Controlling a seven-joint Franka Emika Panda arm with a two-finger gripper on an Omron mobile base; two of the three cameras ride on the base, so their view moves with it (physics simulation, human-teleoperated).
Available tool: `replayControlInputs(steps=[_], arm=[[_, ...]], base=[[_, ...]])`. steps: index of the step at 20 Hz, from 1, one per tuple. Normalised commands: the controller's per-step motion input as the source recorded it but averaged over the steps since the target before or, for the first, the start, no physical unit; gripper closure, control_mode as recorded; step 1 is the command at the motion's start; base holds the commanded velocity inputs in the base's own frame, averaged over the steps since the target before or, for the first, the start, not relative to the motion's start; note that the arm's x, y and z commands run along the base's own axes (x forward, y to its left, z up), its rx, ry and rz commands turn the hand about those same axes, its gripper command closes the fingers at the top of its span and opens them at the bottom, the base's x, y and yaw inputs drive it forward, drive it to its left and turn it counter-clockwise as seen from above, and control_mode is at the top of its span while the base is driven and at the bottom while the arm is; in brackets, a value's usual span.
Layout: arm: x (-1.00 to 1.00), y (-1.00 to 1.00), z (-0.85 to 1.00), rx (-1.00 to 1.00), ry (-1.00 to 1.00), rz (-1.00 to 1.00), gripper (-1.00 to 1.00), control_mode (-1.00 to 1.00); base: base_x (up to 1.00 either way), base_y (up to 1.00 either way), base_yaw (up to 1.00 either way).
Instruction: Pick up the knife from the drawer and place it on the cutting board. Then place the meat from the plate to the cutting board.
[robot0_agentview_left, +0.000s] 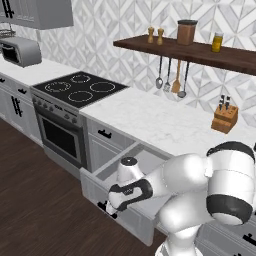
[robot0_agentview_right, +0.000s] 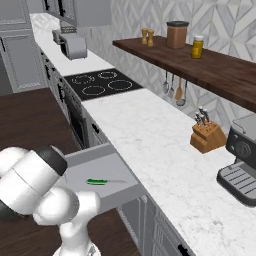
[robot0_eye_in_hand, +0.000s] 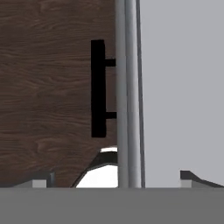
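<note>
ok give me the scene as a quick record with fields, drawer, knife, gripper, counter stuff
drawer: wide shallow grey drawer pulled open below the white marble counter
knife: slim green-handled knife lying flat on the drawer floor
gripper: two-finger gripper open, holding nothing, straddling the drawer's front panel by its black bar handle
counter items: light-brown wooden knife block, grey coffee machine
</note>
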Motion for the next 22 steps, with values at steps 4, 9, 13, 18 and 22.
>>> replayControlInputs(steps=[4, 9, 13, 18, 22], arm=[[-0.28, -0.35, 0.98, 0.0, 0.01, 0.0, -1.0, -1.0], [0.06, -0.31, 0.85, 0.0, 0.01, 0.0, -1.0, -1.0], [0.53, -0.32, 0.27, 0.0, 0.01, 0.03, -1.0, -1.0], [0.62, -0.07, 0.12, -0.07, 0.16, 0.03, -1.0, -1.0], [0.56, 0.0, 0.11, -0.12, 0.27, -0.04, -1.0, -1.0]], base=[[0.0, 0.0, 0.0], [0.0, 0.0, 0.0], [0.0, 0.0, 0.0], [0.0, 0.0, 0.0], [0.0, 0.0, 0.0]])
